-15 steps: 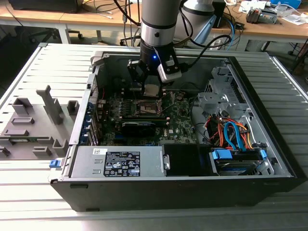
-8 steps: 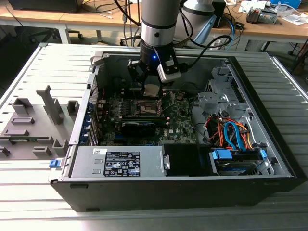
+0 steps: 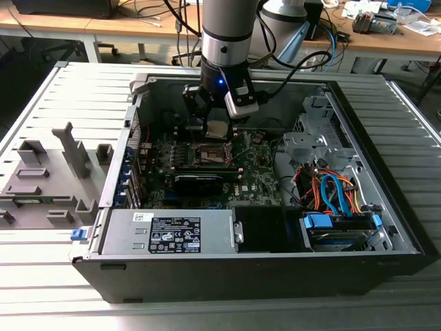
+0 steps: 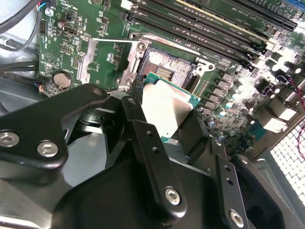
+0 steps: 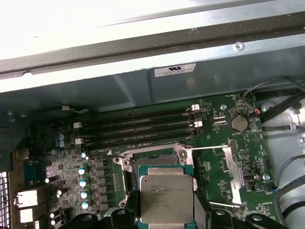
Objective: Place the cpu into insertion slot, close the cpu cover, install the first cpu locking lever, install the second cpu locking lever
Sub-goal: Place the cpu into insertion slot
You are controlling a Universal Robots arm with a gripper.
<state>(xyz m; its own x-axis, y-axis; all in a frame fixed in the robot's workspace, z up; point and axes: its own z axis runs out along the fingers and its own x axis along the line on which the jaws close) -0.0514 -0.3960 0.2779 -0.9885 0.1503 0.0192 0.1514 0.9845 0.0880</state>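
In the first wrist view, my pincer (image 5: 167, 214) pinches the flat, silvery-grey square cpu (image 5: 167, 195) by two opposite edges. The chip hangs directly over the dark, metal-rimmed square insertion slot (image 5: 151, 163).

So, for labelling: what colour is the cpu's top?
Silvery-grey; the cpu shows best in the first wrist view.

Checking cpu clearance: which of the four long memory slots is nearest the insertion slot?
The memory slot running right alongside the insertion slot's metal frame in the first wrist view; the other three lie beyond it, toward the case wall.
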